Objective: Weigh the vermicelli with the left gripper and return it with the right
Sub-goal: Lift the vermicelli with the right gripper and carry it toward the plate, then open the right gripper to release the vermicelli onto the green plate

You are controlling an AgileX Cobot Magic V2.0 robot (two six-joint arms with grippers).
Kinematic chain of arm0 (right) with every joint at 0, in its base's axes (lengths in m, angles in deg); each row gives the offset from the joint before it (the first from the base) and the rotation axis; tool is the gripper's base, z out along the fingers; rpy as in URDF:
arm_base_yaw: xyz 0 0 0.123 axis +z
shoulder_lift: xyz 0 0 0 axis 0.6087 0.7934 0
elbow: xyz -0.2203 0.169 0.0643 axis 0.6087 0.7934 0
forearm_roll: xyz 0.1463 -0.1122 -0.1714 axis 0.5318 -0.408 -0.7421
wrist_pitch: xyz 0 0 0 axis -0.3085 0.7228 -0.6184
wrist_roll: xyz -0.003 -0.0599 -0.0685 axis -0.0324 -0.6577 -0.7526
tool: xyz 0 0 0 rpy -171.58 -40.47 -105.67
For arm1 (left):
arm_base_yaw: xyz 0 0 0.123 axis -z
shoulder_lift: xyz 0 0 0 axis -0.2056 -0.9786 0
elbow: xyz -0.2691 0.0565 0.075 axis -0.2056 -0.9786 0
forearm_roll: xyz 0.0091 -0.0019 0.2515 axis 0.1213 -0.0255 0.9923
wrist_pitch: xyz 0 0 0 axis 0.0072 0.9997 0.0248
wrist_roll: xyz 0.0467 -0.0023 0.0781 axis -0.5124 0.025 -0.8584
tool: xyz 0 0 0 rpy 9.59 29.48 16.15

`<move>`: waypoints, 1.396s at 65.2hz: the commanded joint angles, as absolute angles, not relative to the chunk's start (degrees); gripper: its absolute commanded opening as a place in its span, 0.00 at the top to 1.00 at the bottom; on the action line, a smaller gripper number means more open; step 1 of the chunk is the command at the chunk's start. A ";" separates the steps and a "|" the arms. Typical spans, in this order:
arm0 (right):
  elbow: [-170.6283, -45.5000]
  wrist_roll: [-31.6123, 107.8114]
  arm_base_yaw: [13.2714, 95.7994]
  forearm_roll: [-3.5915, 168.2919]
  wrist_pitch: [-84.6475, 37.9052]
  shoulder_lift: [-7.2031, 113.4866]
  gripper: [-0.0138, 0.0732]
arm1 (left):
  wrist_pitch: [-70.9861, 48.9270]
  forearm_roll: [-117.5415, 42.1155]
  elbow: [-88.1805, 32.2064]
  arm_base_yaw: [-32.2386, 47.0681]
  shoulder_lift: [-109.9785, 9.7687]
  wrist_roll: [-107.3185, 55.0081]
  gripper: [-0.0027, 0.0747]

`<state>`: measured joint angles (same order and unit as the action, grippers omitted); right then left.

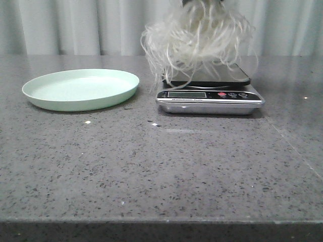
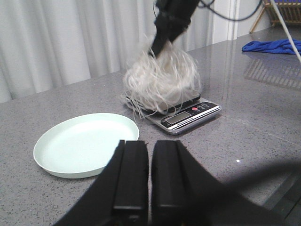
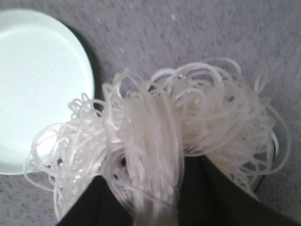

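The vermicelli is a fluffy whitish nest of looping strands, hanging just above the scale, with loose strands trailing onto the scale's dark platform. My right gripper is shut on the vermicelli; in the left wrist view its dark arm comes down into the top of the nest. The mint-green plate lies empty to the left of the scale. My left gripper is shut and empty, off to the left, out of the front view.
The grey speckled table ends at a front edge close to the camera. Grey curtains hang behind. In the left wrist view a blue cloth lies far off to the right beyond the scale.
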<state>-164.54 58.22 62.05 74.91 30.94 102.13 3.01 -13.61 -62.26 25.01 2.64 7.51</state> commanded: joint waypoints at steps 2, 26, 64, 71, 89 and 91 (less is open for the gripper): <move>-170.15 57.60 65.04 77.11 27.49 98.57 0.65 | -1.47 -14.27 -60.84 24.89 1.91 7.61 0.78; -170.84 57.65 75.06 82.16 16.34 104.79 0.65 | -1.47 -14.27 -60.84 24.89 1.91 7.61 0.78; -171.03 57.60 74.28 82.36 16.63 110.73 0.14 | -1.47 -14.27 -60.84 24.89 1.91 7.61 0.78; -171.03 57.60 73.05 79.90 18.11 107.74 0.14 | -1.47 -14.27 -60.84 24.89 1.91 7.61 0.78; -170.97 57.60 65.93 75.66 25.77 97.86 0.14 | -1.47 -14.27 -60.84 24.89 1.91 7.61 0.78; -170.82 57.60 64.93 75.72 26.37 96.67 0.14 | -1.47 -14.27 -60.84 24.89 1.91 7.61 0.78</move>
<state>-169.07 58.22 67.93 76.49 26.35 103.71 3.01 -13.61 -62.26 25.01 2.64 7.51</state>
